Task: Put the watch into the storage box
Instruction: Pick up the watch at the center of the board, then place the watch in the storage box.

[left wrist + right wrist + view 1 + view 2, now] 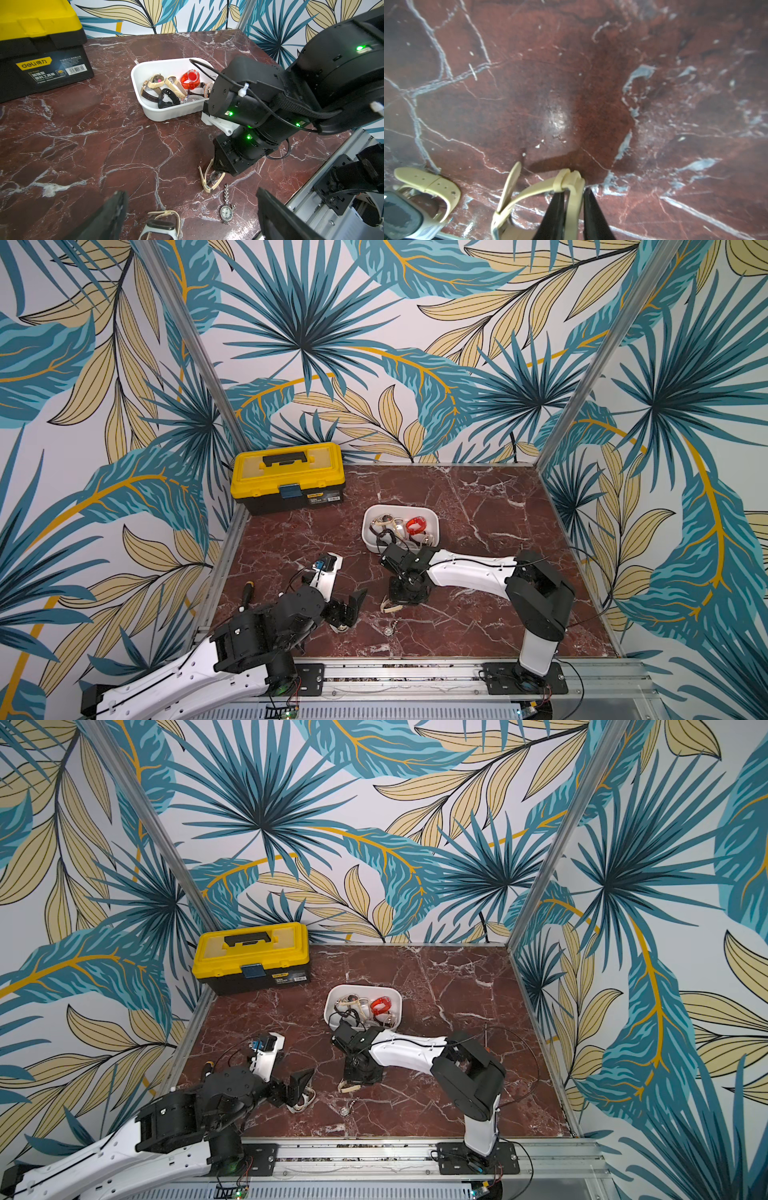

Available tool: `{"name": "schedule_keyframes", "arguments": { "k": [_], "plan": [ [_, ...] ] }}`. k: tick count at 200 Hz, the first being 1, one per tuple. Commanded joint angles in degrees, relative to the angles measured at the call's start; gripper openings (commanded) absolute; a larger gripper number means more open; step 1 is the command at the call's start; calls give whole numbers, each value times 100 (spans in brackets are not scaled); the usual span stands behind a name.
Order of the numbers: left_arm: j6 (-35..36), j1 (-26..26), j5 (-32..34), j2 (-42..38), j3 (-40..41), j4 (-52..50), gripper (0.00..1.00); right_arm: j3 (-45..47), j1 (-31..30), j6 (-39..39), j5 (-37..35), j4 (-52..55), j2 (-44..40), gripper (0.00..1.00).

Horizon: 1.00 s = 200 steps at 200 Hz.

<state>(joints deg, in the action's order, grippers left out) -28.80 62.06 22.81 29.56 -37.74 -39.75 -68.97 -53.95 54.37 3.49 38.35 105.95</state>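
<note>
Nearest you, your left end effector hangs with its jaws spread wide and holds nothing. A band watch with a dark face and beige strap lies on the table close under it. Just beside that, a small silver chain watch lies face up.

A little farther in, your right end effector points down at the cream-strapped watch, which rests on the table between the chain watch and the storage box, outside it. The jaws stand narrow. In the right wrist view the black fingers sit on either side of the strap's looped end, close against it, though you cannot tell whether they truly pinch it.

Beyond that wrist, the storage box sits near the middle of the table with several watches inside, among them a red one and a black one. Farthest off, the yellow-lidded toolbox stands shut in the far left corner.
</note>
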Motion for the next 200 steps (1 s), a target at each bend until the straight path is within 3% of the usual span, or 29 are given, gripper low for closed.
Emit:
{"name": "schedule_keyframes", "arguments": {
  "k": [1,90,134,200],
  "plan": [
    [27,16,119,-29,139,-64,100,-222,-23,-210,-308,432,-39,19],
    [207,20,-338,-38,193,230,100,-1586,190,-1384,-1894,1869,-543,15],
    [325,17,-186,-38,231,440,100,-2299,840,-2110,-2007,1861,-332,15],
    [838,34,-44,49,364,1105,100,-3402,1771,-2871,-1831,1793,758,15]
  ]
}}
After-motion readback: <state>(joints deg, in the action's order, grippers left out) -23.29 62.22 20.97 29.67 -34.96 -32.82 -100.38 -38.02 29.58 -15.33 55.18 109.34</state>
